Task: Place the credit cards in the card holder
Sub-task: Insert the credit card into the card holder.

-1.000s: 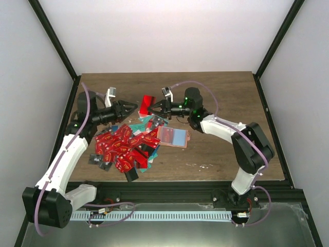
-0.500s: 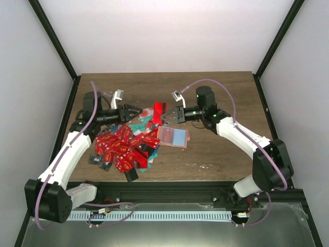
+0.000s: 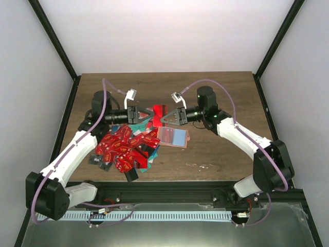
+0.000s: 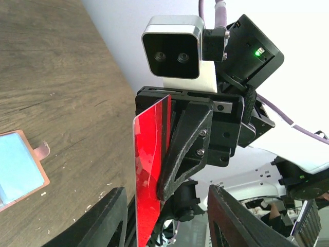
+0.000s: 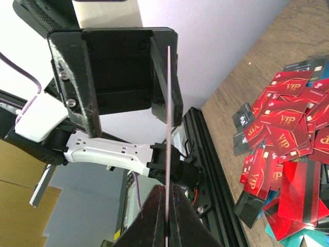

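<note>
My right gripper is shut on one red credit card, holding it upright above the table's middle. In the right wrist view that card is seen edge-on, rising from between my shut fingers. My left gripper faces it from the left, open, its jaws on either side of the card's free end with a gap showing. The salmon-edged card holder lies flat just in front of both grippers, and also shows in the left wrist view. A heap of mostly red credit cards lies to its left.
A few black and teal cards lie at the near edge of the heap. The black frame rail runs along the table's front edge. Bare wooden table lies to the right and behind the grippers.
The left gripper has moved right until its jaws stand around the red card. The right gripper first carried the card slightly right and has since held almost still.
</note>
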### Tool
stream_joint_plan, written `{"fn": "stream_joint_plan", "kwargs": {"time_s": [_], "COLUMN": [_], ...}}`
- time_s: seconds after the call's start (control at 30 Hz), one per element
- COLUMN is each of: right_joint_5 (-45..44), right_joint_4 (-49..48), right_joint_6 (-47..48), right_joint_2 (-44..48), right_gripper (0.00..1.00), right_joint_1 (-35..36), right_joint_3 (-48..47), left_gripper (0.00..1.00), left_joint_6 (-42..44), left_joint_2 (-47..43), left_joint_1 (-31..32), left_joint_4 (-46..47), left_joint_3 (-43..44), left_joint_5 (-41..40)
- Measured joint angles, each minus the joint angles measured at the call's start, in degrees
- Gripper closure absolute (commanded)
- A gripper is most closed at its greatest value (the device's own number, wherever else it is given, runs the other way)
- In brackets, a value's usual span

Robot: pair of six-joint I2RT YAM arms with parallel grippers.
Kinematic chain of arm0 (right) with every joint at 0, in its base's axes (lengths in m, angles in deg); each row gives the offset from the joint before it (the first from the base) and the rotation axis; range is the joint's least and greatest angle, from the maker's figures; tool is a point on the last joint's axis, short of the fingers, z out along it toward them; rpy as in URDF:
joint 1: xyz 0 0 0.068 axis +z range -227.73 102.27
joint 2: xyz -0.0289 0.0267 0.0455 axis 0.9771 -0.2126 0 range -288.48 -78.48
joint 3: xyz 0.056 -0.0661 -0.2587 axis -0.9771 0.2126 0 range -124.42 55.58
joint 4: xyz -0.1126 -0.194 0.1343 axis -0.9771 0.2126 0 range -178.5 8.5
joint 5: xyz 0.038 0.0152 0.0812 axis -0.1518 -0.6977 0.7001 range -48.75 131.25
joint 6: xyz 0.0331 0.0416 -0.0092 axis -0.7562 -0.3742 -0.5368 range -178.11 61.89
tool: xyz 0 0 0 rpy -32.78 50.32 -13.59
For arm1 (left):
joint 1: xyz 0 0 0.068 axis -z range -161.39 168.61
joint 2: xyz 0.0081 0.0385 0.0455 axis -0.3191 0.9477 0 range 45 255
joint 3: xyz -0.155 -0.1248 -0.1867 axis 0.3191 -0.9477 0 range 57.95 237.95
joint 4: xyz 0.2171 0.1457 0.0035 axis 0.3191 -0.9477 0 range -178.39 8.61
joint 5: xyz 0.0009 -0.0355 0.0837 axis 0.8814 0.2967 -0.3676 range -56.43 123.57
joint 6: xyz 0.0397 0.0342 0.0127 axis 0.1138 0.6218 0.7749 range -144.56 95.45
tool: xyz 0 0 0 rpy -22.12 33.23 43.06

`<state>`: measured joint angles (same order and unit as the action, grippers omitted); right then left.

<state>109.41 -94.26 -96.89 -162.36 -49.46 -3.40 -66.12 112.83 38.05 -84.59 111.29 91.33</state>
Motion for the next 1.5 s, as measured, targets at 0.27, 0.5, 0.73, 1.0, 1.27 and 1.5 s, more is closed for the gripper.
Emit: {"fn": "stream_joint_plan", "kwargs": {"time_s": [0.27,0.5,0.73,1.0,1.27,1.5], "right_joint_5": [2.32,2.86,2.99,-2.47,-16.74,-24.63], "right_joint_4": [-3.74,-4.70,-5.05,1.62,13.40,17.75], "right_joint_6": [-2.45,-3.15,-3.76,-0.28,2.89,3.06], "right_joint_2": [0.04,0.04,0.04,0.44,5.35,6.91], "right_gripper": [0.99,0.99,0.93,0.59,0.59,0.64], "right_joint_1": [0.00,-0.02,-0.09,-1.38,-9.90,-11.96], "right_joint_3": [0.81,0.90,1.05,1.68,7.72,13.92], "left_gripper": [0.68,0.83,0.96,0.96,0.96,0.96], "left_joint_6": [-0.37,-0.33,-0.52,2.60,7.48,11.06], "left_joint_2": [1.27,1.86,3.15,5.73,13.73,23.87], "left_joint_1": [1.33,2.34,3.98,4.35,5.11,9.14], "left_joint_4": [0.96,1.36,2.99,-1.20,-7.54,-10.60], "left_joint_3": [-0.20,-0.22,-0.20,1.14,3.80,7.76], "left_joint_5": [-0.13,-0.24,-0.24,-2.95,-5.29,-6.64]}}
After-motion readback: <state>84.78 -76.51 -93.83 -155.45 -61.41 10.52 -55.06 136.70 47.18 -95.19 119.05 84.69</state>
